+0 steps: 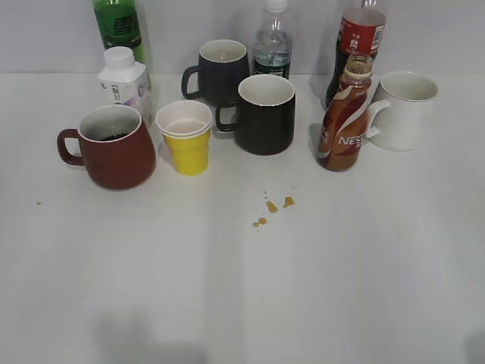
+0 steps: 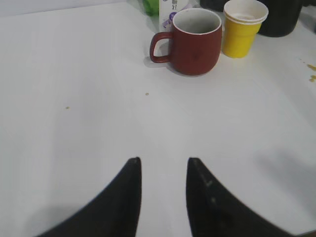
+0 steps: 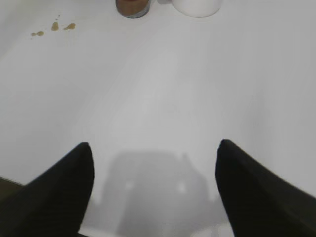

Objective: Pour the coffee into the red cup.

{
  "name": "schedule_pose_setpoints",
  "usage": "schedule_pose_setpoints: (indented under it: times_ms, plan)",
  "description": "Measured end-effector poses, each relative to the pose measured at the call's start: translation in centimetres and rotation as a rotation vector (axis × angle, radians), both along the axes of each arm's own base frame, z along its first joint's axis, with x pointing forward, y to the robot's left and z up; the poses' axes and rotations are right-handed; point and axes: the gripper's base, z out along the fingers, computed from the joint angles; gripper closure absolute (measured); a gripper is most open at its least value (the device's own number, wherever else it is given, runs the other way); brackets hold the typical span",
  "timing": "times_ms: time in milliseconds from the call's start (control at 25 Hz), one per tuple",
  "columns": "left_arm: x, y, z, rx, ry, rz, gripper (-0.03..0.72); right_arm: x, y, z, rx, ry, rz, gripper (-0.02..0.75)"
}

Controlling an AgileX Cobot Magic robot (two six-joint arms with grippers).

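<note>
Exterior view shows the white worktop (image 1: 242, 288), the red cup (image 1: 112, 147) at left, the coffee (image 1: 345, 117) standing right, uncapped I think. I judge it smooth plastic, half heavy; I would grip its waist. Right end effector (image 3: 153, 190) wide open, left end effector (image 2: 163, 195) slightly parted; both empty.

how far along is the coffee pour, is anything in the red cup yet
Possibly done: the red cup shows dark liquid at its bottom, and the coffee stands uncapped by the white mug, with brown drips on the table. Nothing is in hand: left gripper and right gripper are open and empty.
</note>
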Motion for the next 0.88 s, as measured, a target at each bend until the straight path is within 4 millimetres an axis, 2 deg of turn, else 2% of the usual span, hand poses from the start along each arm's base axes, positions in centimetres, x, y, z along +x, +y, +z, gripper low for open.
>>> schedule_pose_setpoints:
  times_ms: [680,880]
  plan:
    - [0.07,-0.03,0.03,-0.003,-0.014,-0.002,0.447,-0.05,0.03,0.04,0.003,-0.012,0.002,0.164]
    - [-0.06,-0.04,0.02,-0.004,-0.022,0.040,0.447,-0.17,-0.10,0.05,0.006,-0.017,-0.171,0.164]
